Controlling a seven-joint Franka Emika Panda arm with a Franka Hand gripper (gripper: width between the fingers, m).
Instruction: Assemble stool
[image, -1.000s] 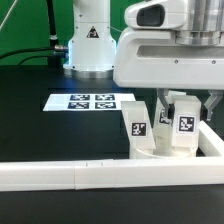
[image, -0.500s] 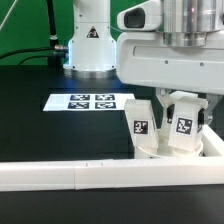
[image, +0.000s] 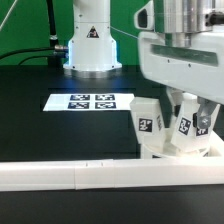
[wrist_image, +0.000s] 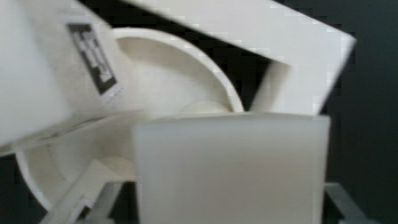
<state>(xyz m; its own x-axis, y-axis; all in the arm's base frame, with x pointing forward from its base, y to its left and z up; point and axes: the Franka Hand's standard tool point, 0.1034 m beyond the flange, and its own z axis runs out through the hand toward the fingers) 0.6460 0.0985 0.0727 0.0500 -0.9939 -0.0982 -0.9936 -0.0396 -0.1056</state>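
In the exterior view the white round seat (image: 172, 150) lies against the front rail at the exterior view's right. Two tagged white legs stand on it, one (image: 147, 122) to the left and tilted, one (image: 183, 125) under my hand. My gripper (image: 191, 127) is shut on that second leg. In the wrist view the held leg (wrist_image: 235, 160) fills the gap between the fingers (wrist_image: 111, 198). Behind it are the seat's round rim (wrist_image: 175, 85) and the other tagged leg (wrist_image: 80, 70). A third leg does not show.
The long white border rail (image: 80, 175) runs along the front and turns up the exterior view's right side. The marker board (image: 92, 101) lies flat on the black table behind the stool. The robot's base (image: 90, 45) stands at the back.
My hand has moved toward the exterior view's right. The left leg has shifted right with the seat and tilted.
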